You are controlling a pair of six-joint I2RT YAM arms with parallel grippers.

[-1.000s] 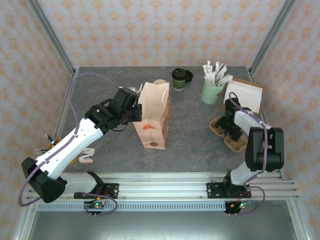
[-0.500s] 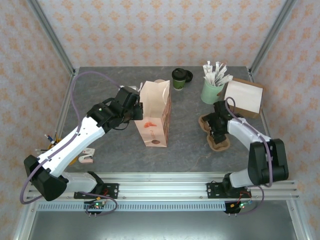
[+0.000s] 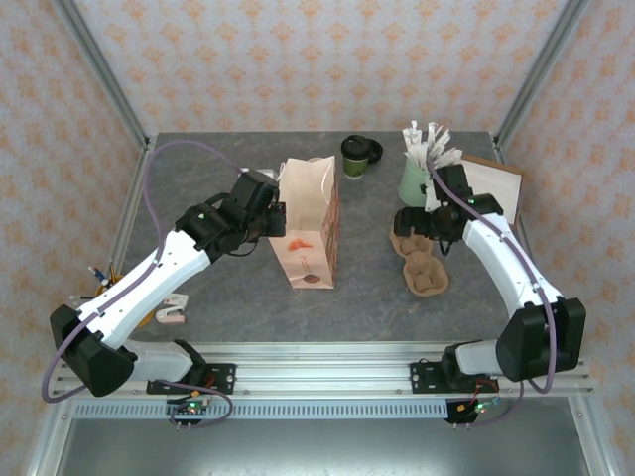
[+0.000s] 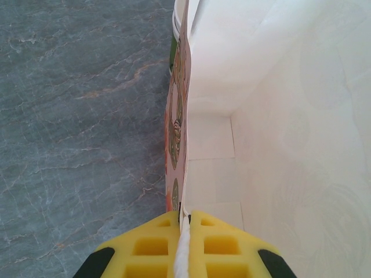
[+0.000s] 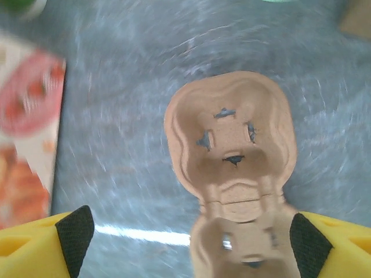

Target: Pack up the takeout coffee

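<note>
Obs: left claw [image 4: 184, 223] pinches the bag [image 3: 308, 233] at its rim, keeping the mouth up; the bag floor is bare. Obs: right claw [image 5: 192, 237] is spread wide over the carrier [image 3: 419, 263], at 3 o'clock of the bag, its cells empty. The cup [image 3: 354, 157] stands on the table [image 3: 198, 169] at 1 o'clock of the bag, untouched. Judgement: early stage. Nothing is packed; cup into carrier and carrier into bag both remain.

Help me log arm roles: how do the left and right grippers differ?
The left gripper is shut, pinching the paper bag's edge; the right gripper is open, holding nothing. The left is at the bag's mouth; the right hangs over the cup carrier. Both are yellow-fingered.
</note>
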